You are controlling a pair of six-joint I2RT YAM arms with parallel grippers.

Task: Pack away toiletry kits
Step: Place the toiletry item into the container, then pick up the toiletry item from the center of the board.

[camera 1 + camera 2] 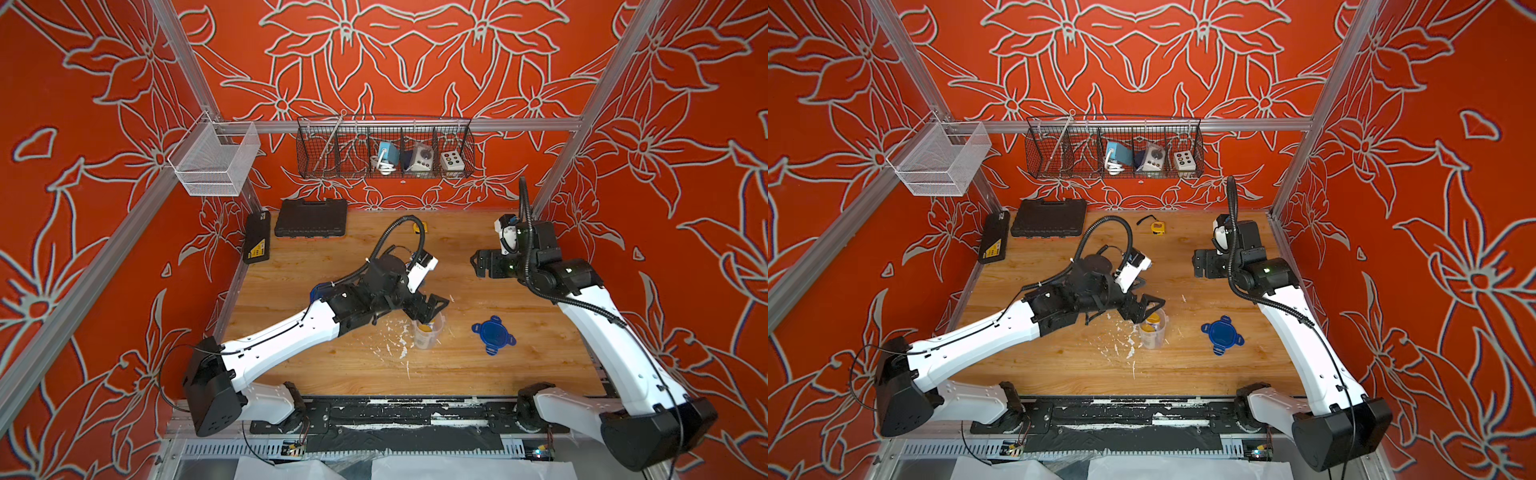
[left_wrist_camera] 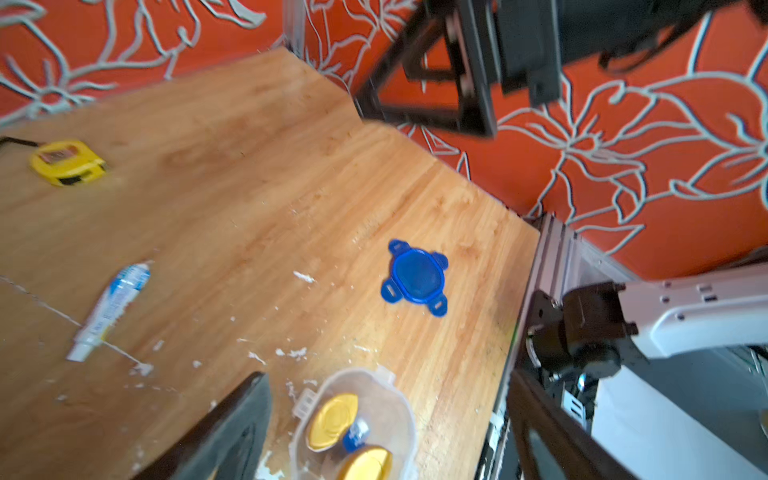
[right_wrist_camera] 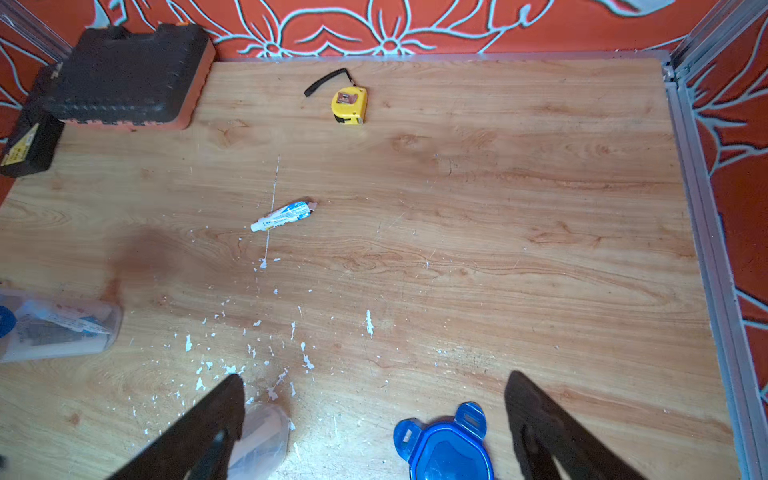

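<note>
My left gripper (image 2: 385, 376) is released. Its jaws are spread wider than the clear cup (image 2: 409, 411) beneath them and touch neither wall. In my left wrist view only its two dark fingers (image 2: 224, 428) show, blurred and cut off by the picture's edge. The cup stands upright on the wooden table (image 1: 332, 374), and its near side also runs out of that picture. Inside it are two yellow-capped bottles (image 2: 332, 422), one only half in view. A small blue-and-white piece (image 2: 355, 434) is wedged between them, and I cannot name it. In both top views the left gripper covers part of the cup's mouth.

The blue four-tab lid (image 1: 493, 334) lies flat on the table, apart from the cup, on the side of my right arm. The toothpaste tube (image 3: 282, 216) lies farther back, well apart from both. In both top views my left arm hides it. A second clear cup (image 3: 58, 328) shows at the edge of my right wrist view. It is cut off there, and its contents are only white and blue smears.

My right gripper (image 3: 374, 378) hangs above the table with its jaws apart and nothing between them. Behind one finger the upright cup is a pale blur, and the picture's edge cuts the lid below.

White flecks (image 1: 395, 336) dot the wood around the cup. At the back, a cable half covers the yellow tape measure (image 1: 417, 227), and the black tool case (image 1: 311, 218) sits by the wall.
</note>
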